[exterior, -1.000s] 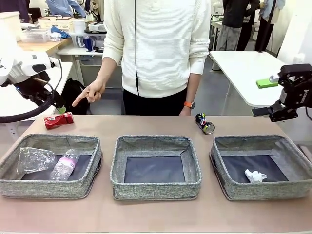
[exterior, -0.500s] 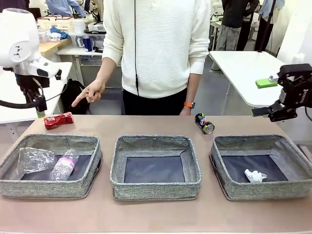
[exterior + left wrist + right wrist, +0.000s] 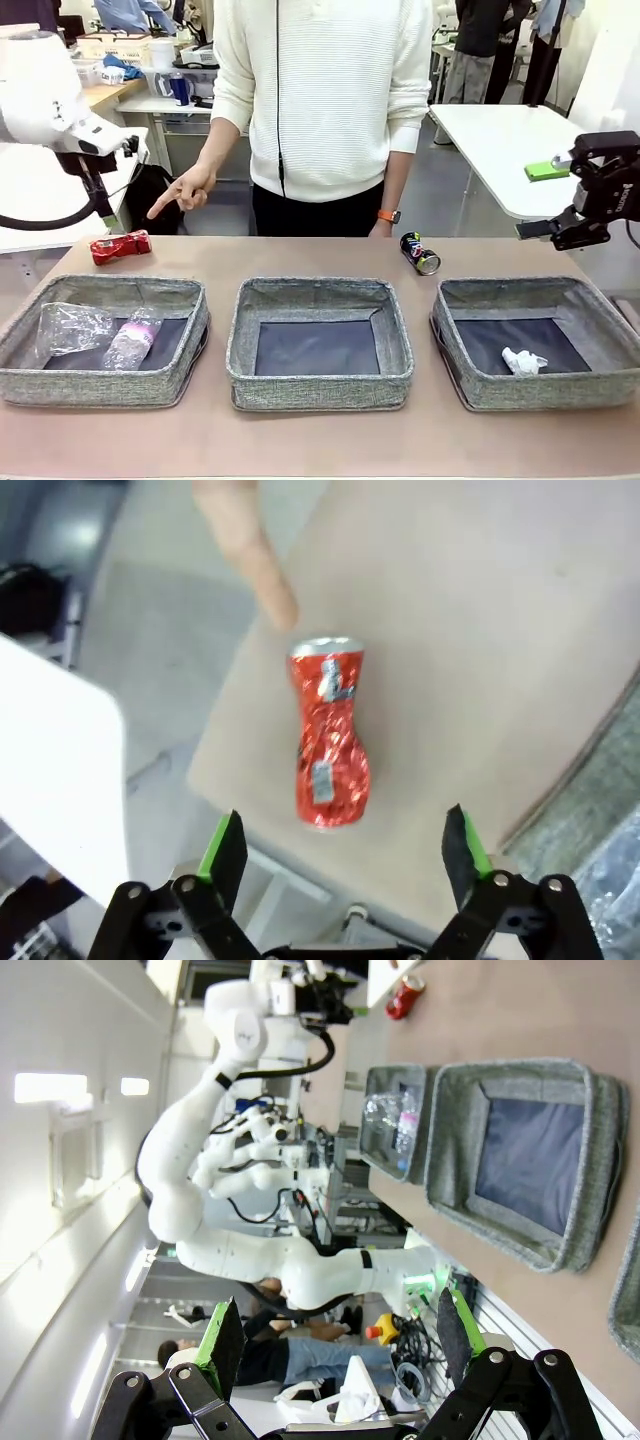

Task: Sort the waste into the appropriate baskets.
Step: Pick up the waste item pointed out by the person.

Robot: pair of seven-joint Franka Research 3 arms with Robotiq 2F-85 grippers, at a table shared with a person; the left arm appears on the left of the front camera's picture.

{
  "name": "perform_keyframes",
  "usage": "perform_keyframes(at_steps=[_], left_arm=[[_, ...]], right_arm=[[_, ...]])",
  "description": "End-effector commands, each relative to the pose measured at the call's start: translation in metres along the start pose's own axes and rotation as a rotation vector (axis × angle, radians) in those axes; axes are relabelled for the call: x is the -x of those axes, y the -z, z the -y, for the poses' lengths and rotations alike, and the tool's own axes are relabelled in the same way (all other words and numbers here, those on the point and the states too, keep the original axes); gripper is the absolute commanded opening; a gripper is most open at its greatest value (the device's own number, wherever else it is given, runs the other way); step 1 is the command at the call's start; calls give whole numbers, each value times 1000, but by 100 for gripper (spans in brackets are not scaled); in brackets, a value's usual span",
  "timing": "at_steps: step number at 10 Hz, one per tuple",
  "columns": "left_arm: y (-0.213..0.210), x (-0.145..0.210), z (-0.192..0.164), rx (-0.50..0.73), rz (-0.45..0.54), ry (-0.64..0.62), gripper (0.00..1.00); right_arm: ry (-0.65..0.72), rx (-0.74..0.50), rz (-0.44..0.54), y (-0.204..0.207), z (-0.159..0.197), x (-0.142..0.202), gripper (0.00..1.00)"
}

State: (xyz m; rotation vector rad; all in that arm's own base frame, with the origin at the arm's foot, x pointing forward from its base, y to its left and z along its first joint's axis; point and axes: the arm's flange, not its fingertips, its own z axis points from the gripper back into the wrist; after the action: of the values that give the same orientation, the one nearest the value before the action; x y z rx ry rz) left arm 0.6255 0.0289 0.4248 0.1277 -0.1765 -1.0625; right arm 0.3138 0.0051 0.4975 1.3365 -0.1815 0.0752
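Bottle (image 3: 133, 338) and cup (image 3: 72, 328) lie in left basket (image 3: 100, 385), wad (image 3: 523, 361) in right basket (image 3: 540, 392). Red can (image 3: 120, 246) and dark can (image 3: 420, 253) are unsorted on bench (image 3: 320, 440). Left hand (image 3: 343, 825) and right hand (image 3: 337, 1310) are wide, empty.

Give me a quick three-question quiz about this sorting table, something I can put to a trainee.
1. True or false: the middle basket has a can in it.
2. Where does the red can lie? A: on the table, beyond the left basket. B: inside the middle basket. C: inside the left basket.
3. Name the two things lying in the left basket.
Key: 1 false. 2 A. 3 a crumpled plastic cup and a small bottle.
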Motion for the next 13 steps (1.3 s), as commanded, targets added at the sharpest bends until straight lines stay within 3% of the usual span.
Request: perform_keyframes(at_steps=[1,5,7,13], left_arm=[[14,4,-25,115,5,0,100],[52,-1,-47,143,-28,-97,100],[65,-8,-52,203,-7,-48,100],[105,-12,-72,285,-42,-64,100]], right_arm=[[-13,-21,7,1,-2,-1,100],[-13,-21,7,1,-2,-1,100],[-13,-21,7,1,-2,-1,100],[-13,-21,7,1,-2,-1,100]])
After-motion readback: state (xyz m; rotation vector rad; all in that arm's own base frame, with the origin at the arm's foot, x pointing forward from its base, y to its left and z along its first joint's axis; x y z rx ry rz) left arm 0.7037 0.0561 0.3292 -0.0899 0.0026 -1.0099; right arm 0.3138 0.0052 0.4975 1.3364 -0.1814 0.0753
